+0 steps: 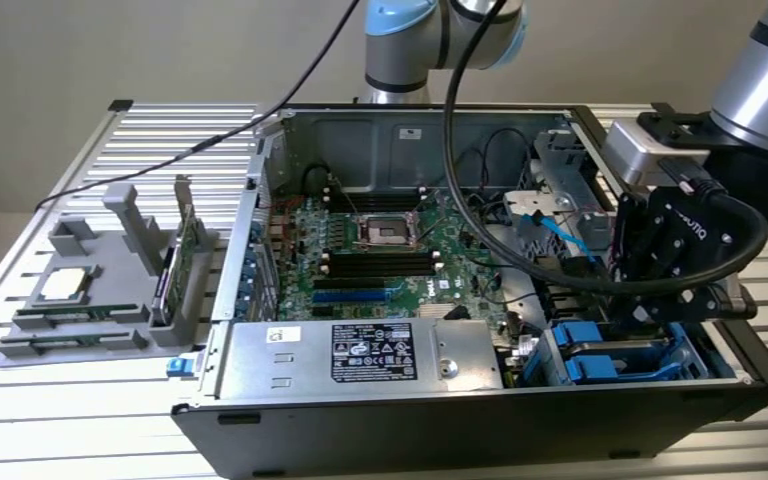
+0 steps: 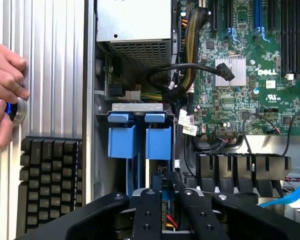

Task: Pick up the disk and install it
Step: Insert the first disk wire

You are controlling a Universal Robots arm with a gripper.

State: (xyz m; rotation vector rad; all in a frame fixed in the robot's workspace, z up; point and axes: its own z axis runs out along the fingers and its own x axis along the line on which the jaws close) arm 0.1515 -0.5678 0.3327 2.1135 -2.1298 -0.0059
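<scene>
My end effector (image 2: 162, 200) sat low over the drive bay at the case's front corner, on the exterior view's right. Fingers (image 2: 149, 212) stood slightly apart, flanking a narrow blue edge between them; couldn't confirm whether they were gripping or just clear of it. The disk (image 1: 614, 352), blue carrier and all, was down in the bay inside the PC case (image 1: 491, 440), next to the PSU box (image 1: 357, 352). Judged install as near done: disk appeared seated or almost so; full seating not verifiable. A second pair of blue bracket tabs (image 2: 139, 135) sat just ahead in the bay.

Room: tight. Bay walls close on both sides, black cables (image 2: 180, 75) and mobo (image 2: 250, 60) adjacent. Open space was upward only. Outside the case, a person's hand (image 2: 5, 95) rested on a knob on the tabletop (image 1: 37, 400), near a keyboard (image 2: 50, 185).
</scene>
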